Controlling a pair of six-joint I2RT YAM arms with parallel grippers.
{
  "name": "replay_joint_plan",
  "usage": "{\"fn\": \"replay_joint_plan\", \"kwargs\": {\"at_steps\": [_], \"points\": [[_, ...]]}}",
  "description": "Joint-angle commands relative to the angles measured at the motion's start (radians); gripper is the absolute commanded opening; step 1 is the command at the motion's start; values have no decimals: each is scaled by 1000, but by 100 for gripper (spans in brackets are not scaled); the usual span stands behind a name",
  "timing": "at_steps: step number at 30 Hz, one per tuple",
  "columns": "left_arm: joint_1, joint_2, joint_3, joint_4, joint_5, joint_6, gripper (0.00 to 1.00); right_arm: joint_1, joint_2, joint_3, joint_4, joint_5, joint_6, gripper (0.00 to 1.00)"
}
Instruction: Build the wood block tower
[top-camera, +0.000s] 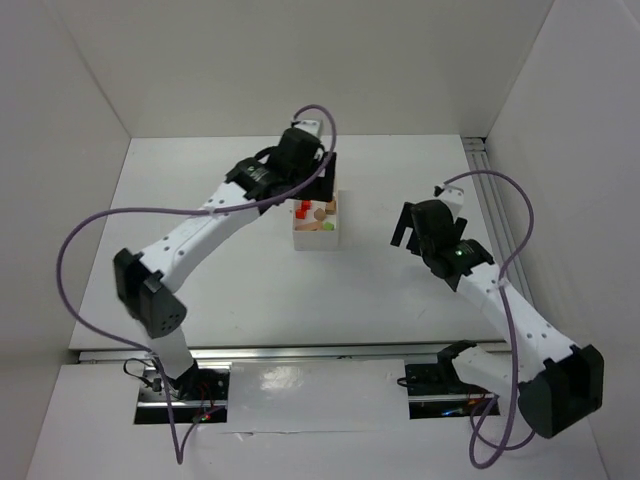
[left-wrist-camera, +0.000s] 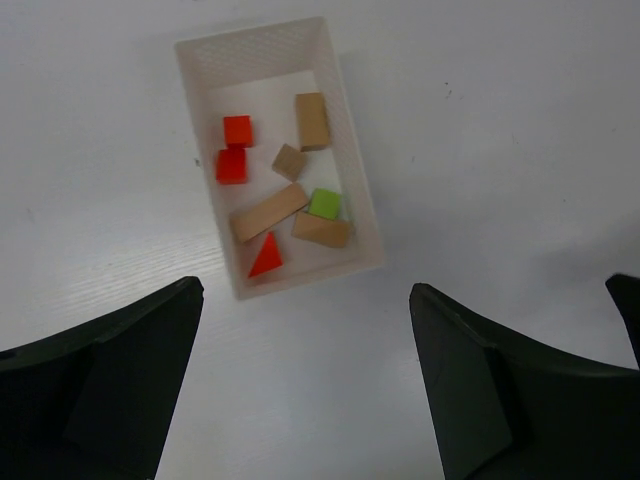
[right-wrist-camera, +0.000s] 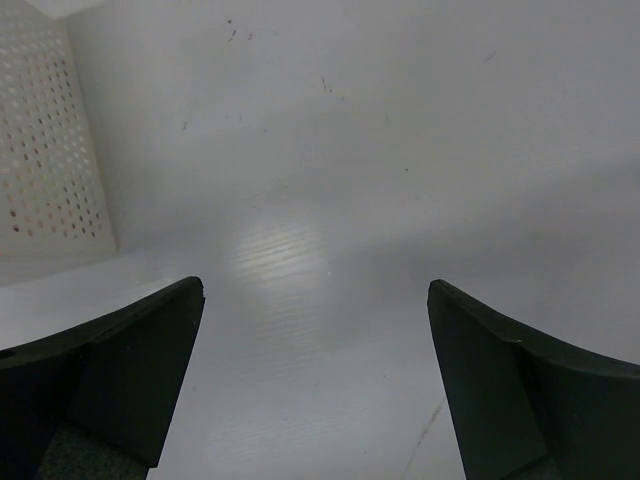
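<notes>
**Arm pose**

1. The left arm is rising from its base at the near left edge of the table. It is bending at an elbow out to the left and reaching forward and right toward the middle of the table.
2. The left claw is hovering at the far end of the white box and pointing down toward it. Its jaws are standing wide apart and gripping nothing.
3. The right arm is folding back to an elbow at the near right corner, then reaching forward and left.
4. The right claw is hanging over bare table to the right of the box, apart from it. Its jaws are standing wide apart and gripping nothing. In the right wrist view, only a perforated wall of the box is showing, at the left edge.

**Location of parts**

The blocks are all lying loose in a single layer on the floor of the box. The box is sitting near the middle of the table.

**Count**

- Tan blocks: four, namely one long bar, one short bar, one small cube and one wedge.
- Red blocks: three, namely two cubes side by side and one triangle.
- Green block: one, lying just beside the long bar and the wedge.
- Blocks in total: eight.
- Boxes: one.
- Arms: two, each carrying one claw.
- Purple cables: two, one looping along each arm.
</notes>
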Motion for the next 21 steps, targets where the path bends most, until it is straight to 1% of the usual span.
{"fn": "replay_joint_plan", "kwargs": {"at_steps": [1,2,3,4,5,6,8,10,13,14,16,17,19,21], "points": [[-33,200,184,-121,-49,-49,97,6,-122,-26,-61,21,18,100],[-33,243,266,-132,-49,-61,91,15,-172,-35,-72,21,29,100],[-42,281,294,-132,-36,-61,87,15,-195,-36,-87,21,29,100],[-42,353,322,-132,-36,-84,85,15,-217,-36,-87,21,39,100],[-42,390,372,-132,-26,-94,85,15,-252,-36,-99,21,39,100],[-42,422,398,-132,-37,-113,80,15,-267,-46,-110,21,39,100],[-42,471,448,-149,-57,-158,80,15,-293,-46,-119,21,58,100],[-42,527,472,-135,-57,-167,80,15,-319,-46,-132,21,58,100],[-42,602,540,-135,-46,-157,75,15,-329,-37,-141,12,79,100],[-42,620,540,-135,-34,-157,75,15,-338,-37,-141,12,79,100],[-33,663,552,-135,-13,-157,69,15,-338,-48,-141,1,79,100],[-33,674,552,-135,-3,-157,69,15,-338,-48,-130,1,79,100],[-33,692,552,-135,-3,-166,65,15,-326,-48,-130,-10,79,100],[-33,706,552,-126,-23,-166,65,15,-303,-48,-121,-10,79,100]]}}
